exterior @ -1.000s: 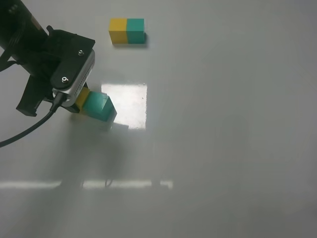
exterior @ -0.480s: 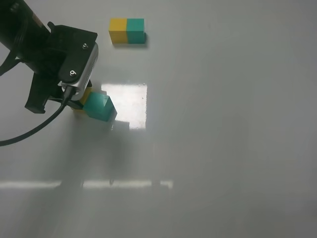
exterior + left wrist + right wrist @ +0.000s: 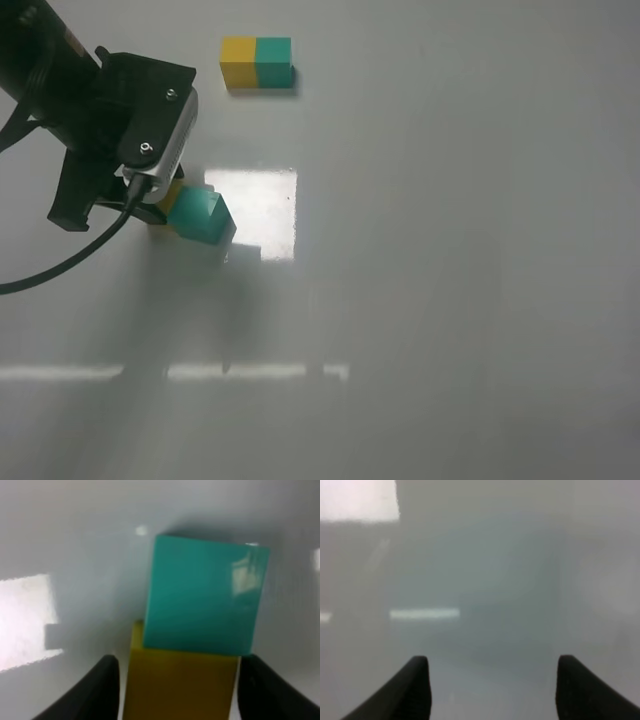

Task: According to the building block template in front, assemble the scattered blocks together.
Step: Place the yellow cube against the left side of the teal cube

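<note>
The template (image 3: 257, 62), a small yellow-and-teal bar, lies at the far side of the table. The teal cube (image 3: 200, 215) and the yellow cube (image 3: 172, 192) sit pressed together, yellow to the left. In the left wrist view the teal cube (image 3: 205, 595) sits slightly skewed against the yellow cube (image 3: 180, 685). My left gripper (image 3: 177, 675) straddles the yellow cube with its fingers close on either side, a thin gap showing; it looks open. My right gripper (image 3: 492, 680) is open and empty over bare table, and is out of the exterior view.
The white table (image 3: 450, 250) carries bright light reflections, one patch (image 3: 262, 205) beside the cubes. The left arm and its wrist camera (image 3: 150, 130) cover the ground left of the cubes.
The left arm shifted slightly up and to the right over the cubes a second ago, then held still. The cubes have hardly moved.
</note>
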